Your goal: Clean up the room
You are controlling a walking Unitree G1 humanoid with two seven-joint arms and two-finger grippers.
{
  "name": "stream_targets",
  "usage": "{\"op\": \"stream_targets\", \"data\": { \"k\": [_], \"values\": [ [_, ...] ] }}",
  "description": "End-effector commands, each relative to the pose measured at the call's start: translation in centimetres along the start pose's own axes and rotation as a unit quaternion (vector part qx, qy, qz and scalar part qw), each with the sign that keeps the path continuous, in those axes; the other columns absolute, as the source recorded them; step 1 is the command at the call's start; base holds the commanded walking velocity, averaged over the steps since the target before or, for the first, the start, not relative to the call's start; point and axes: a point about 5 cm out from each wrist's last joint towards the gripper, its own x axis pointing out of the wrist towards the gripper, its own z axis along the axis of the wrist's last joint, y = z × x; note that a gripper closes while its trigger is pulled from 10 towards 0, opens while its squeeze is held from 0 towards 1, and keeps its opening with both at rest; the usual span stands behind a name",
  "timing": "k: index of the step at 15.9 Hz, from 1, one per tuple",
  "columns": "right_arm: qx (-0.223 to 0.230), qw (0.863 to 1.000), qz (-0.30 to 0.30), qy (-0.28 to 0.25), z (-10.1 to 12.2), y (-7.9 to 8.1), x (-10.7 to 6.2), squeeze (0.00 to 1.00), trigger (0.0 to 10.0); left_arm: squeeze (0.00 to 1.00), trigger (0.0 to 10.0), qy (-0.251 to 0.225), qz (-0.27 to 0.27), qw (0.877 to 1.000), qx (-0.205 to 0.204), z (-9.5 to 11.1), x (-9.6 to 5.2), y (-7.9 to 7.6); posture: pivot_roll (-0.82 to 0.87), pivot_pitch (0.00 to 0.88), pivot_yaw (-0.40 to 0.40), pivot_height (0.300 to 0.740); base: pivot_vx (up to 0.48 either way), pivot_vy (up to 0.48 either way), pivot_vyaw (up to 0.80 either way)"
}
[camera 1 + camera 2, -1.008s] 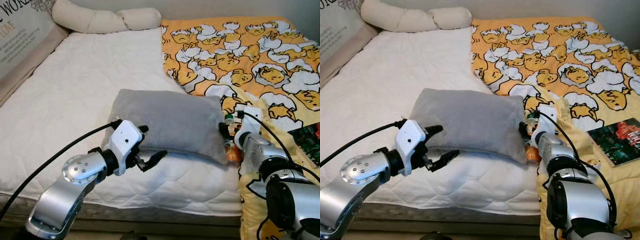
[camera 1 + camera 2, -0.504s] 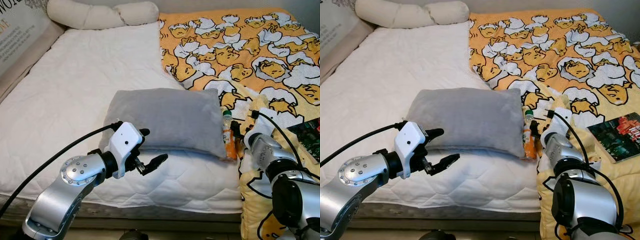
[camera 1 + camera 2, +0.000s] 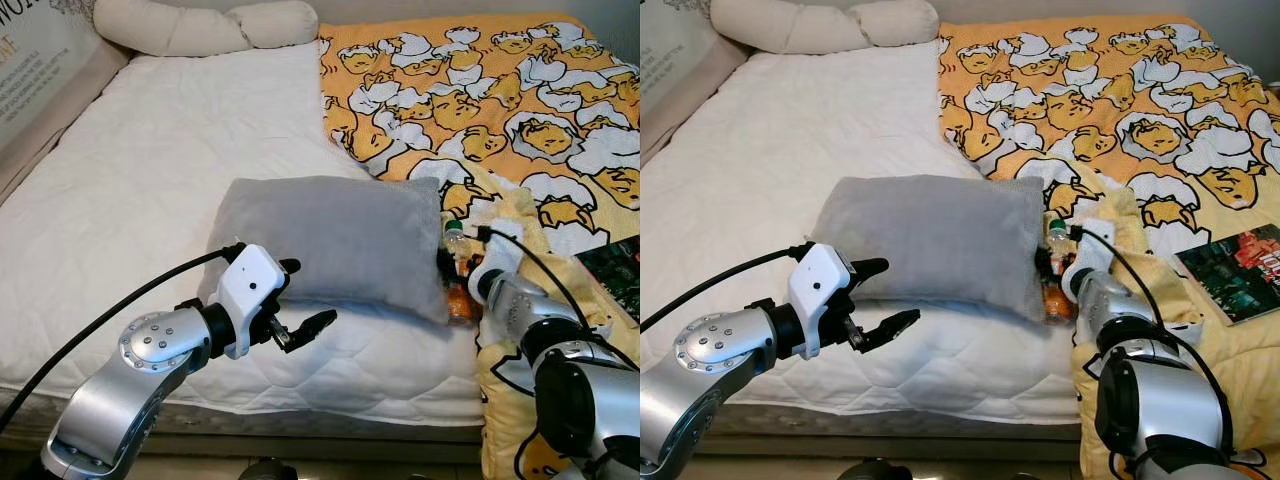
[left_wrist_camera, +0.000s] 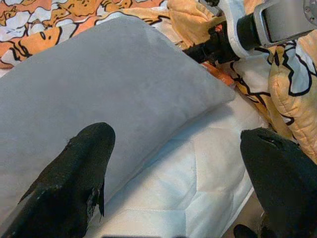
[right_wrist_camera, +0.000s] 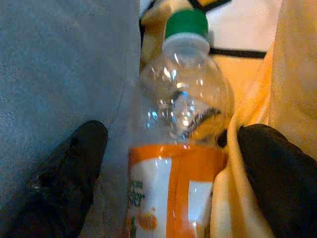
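Note:
A clear bottle (image 5: 178, 124) with a green cap and an orange label lies between the grey pillow (image 3: 340, 235) and the bunched yellow blanket (image 3: 530, 215). My right gripper (image 3: 452, 278) is open, with one finger on each side of the bottle; one finger (image 5: 64, 183) rests against the pillow. The pillow's corner hides part of the bottle (image 3: 1052, 270). My left gripper (image 3: 305, 293) is open and holds nothing. It hovers at the pillow's near left edge, and the pillow (image 4: 99, 74) fills the space ahead of its fingers.
The bed's white mattress (image 3: 150, 180) stretches left, and its front edge runs just below my arms. A cream bolster (image 3: 200, 25) and a printed cushion (image 3: 30, 50) lie at the head. The duck-patterned blanket (image 3: 1090, 90) covers the right side, with a book (image 3: 1240, 270) on it.
My right gripper drew back from the bottle half a second ago and has come up around it again. The left arm has hardly moved.

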Motion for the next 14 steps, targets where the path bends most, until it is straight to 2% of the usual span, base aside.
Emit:
{"op": "stream_targets", "data": {
  "k": [1,2,6,10,12,14],
  "values": [
    [0.000,1.000,-0.001,0.030,-1.3,0.6,0.2,0.00,1.0,0.00,10.0,0.006,-0.001,1.000,0.006,0.1,-0.2,0.0,0.08,0.085,0.098,0.740,0.000,0.000,0.00],
    [0.003,0.999,0.007,0.034,-1.5,0.8,0.2,0.00,0.0,0.00,10.0,0.008,-0.001,1.000,0.006,0.0,-0.2,0.0,0.09,0.088,0.098,0.740,0.000,0.000,0.00],
    [-0.031,0.998,0.047,0.040,-1.9,2.1,0.4,0.00,0.0,0.00,10.0,0.013,-0.001,1.000,0.005,-0.1,-0.4,-0.1,0.10,0.099,0.095,0.740,0.000,0.000,0.00],
    [-0.072,0.995,0.057,0.050,-2.3,2.3,0.4,0.00,0.0,0.00,10.0,0.015,0.002,1.000,0.002,-0.2,-0.4,-0.1,0.10,0.097,0.089,0.740,0.000,0.000,0.00],
    [-0.073,0.995,0.053,0.048,-2.4,2.2,0.4,0.00,0.0,0.00,10.0,0.015,0.003,1.000,0.002,-0.2,-0.4,-0.1,0.10,0.089,0.086,0.740,0.000,0.000,0.00],
    [-0.024,0.999,0.032,0.008,-1.6,1.3,0.3,0.00,0.0,0.00,10.0,0.009,0.014,1.000,0.001,-0.2,-0.1,0.1,0.08,0.056,0.070,0.740,0.000,0.000,0.00]
  ]
}}
